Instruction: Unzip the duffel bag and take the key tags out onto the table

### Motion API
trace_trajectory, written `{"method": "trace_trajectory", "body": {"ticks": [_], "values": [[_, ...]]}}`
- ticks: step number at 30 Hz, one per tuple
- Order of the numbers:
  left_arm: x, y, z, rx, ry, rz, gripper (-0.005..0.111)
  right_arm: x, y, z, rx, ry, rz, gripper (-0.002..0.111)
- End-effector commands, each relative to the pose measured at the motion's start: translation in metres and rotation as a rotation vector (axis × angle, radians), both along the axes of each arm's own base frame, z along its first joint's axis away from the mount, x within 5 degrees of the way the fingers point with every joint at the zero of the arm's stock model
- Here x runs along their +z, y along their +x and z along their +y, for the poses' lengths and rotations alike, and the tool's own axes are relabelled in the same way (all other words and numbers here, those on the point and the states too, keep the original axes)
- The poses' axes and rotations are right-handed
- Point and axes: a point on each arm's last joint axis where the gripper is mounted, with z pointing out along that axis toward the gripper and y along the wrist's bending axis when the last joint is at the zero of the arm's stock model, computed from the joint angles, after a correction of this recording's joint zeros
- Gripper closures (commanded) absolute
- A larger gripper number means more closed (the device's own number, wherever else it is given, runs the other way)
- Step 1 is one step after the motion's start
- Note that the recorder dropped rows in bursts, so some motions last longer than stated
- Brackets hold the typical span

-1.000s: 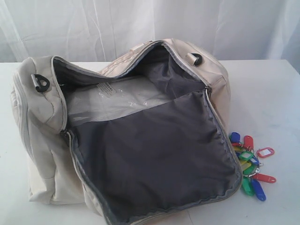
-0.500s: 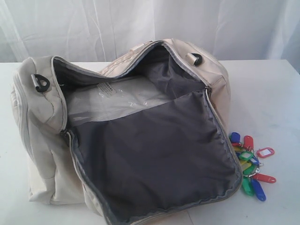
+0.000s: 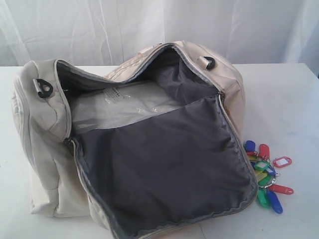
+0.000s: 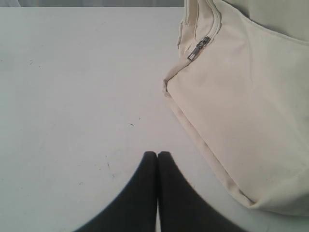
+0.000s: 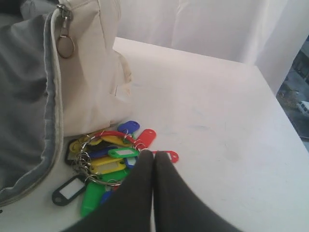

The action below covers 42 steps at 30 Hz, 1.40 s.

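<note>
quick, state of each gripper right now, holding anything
Left gripper: shut, holding nothing.
Right gripper: shut, holding nothing; key tags lie loose on the table.

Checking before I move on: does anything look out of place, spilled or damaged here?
Nothing stands out. The duffel bag lies unzipped with its flap folded open, no visible damage. The key tags sit in one bunch on the table close beside that flap, not scattered.
</note>
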Motion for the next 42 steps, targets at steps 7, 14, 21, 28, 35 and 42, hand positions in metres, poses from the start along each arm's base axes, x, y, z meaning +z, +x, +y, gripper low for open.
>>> {"method": "trace_trajectory", "body": {"ticks": [7,14,21,28,35,42], "values": [[0.0000,-0.0001,-0.0007,-0.007,-0.012,-0.009,0.107,-0.0013,-0.0001,0.0003,0.009,-0.003,-0.007,0.108],[0.0000,-0.0001,-0.0007,-0.007,-0.012,-0.009,0.107,-0.0032,-0.0006,0.0002,0.009,-0.008,0.013,0.108],[0.0000,-0.0001,-0.0007,-0.007,-0.012,-0.009,0.107,-0.0032,-0.0006,0.0002,-0.006,0.050,0.027,0.108],[0.0000,-0.0001,-0.0007,-0.007,-0.012,-0.009,0.107,-0.0032,-0.0006,0.0002,-0.017,0.097,0.039,0.108],[0.0002,0.0000,-0.0006,-0.007,-0.012,-0.012,0.107,-0.0032,-0.0006,0.0002,-0.017,0.097,0.039,0.108],[0.0002,0.0000,-0.0006,-0.007,-0.012,-0.012,0.107,-0.0032,-0.0005,-0.0004,-0.028,0.097,0.038,0.108]]}}
